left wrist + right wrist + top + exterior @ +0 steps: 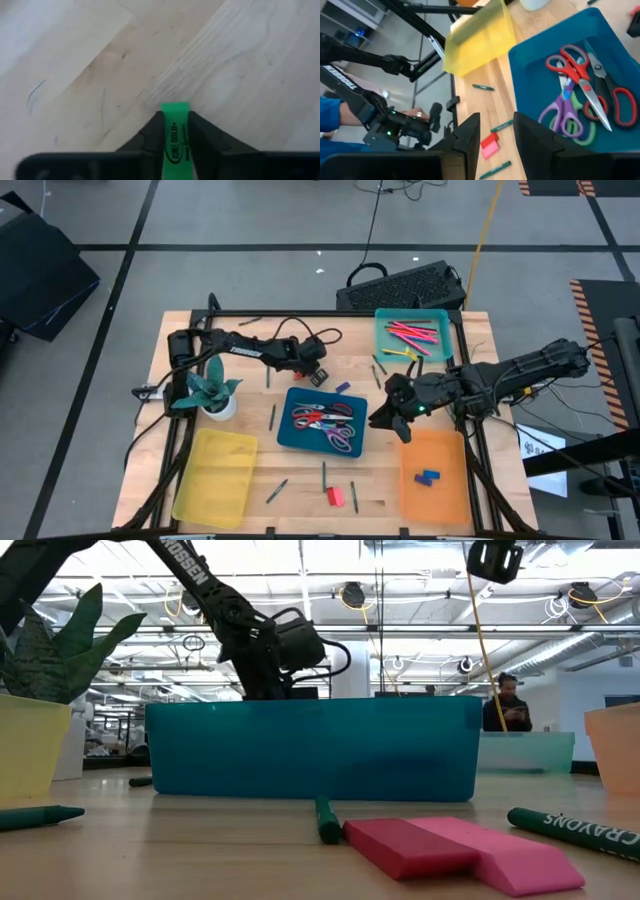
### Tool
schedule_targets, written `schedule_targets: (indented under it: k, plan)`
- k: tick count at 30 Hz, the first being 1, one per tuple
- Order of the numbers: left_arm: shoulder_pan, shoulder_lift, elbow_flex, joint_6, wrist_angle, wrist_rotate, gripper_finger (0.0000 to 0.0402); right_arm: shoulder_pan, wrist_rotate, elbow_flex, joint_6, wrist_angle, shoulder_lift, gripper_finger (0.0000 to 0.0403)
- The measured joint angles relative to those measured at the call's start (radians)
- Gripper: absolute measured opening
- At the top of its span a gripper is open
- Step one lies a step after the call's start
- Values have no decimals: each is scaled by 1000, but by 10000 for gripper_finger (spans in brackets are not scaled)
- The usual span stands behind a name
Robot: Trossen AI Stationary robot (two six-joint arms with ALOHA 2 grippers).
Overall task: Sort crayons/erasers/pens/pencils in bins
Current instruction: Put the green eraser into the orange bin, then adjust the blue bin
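Observation:
My left gripper hangs over the table's middle, just beyond the far edge of the dark blue bin, and is shut on a green eraser. My right gripper stands open and holds nothing, between the dark blue bin and the orange bin. Two blue erasers lie in the orange bin. A red and a pink eraser lie on the table near the front edge. Pens and pencils lie in the teal bin. The yellow bin sits at front left. My left gripper pinches the green eraser by its two long sides between its two fingers, from above. The eraser lies along the fingers, and its free end juts past the fingertips toward the wooden table top.
Scissors lie in the dark blue bin. A potted plant stands at the left. Dark pencils and crayons lie scattered over the wood, and green crayons lie near the front edge. A person stands in the room behind.

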Motion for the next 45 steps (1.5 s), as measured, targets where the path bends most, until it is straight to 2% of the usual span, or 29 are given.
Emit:
schedule_targets:
  k: [2,5,10,14,16,22,28,33,37,40,43,45]
  plan:
    - [0,1,0,0,0,-16,48,0,0,0,0,16,0,109]
    - [0,1,-1,13,-1,-19,32,0,1,0,-5,26,-3,109]
    - [5,-20,-1,29,-4,-17,43,-11,4,0,-59,73,-3,109]
    - [25,-66,-11,46,-51,-72,44,-37,7,0,-139,126,1,109]
    - [38,-102,-9,53,-44,-64,40,-50,9,0,-194,163,4,109]
    - [92,-209,-8,37,-68,160,37,-63,118,0,-451,283,15,109]
    - [118,-310,-5,-43,-16,498,36,-63,296,40,-820,319,46,109]
    - [116,-366,-3,-140,66,684,35,-75,481,32,-1066,315,82,109]
    - [111,-370,-4,-229,134,805,36,-102,505,-6,-1178,310,92,109]
    - [102,-372,-4,-226,130,802,36,-116,502,-55,-1180,304,95,109]
    - [90,-370,-4,-196,77,706,36,-123,503,-101,-1127,298,93,109]
    - [77,-371,-4,-178,57,627,37,-134,501,-113,-1034,236,94,109]
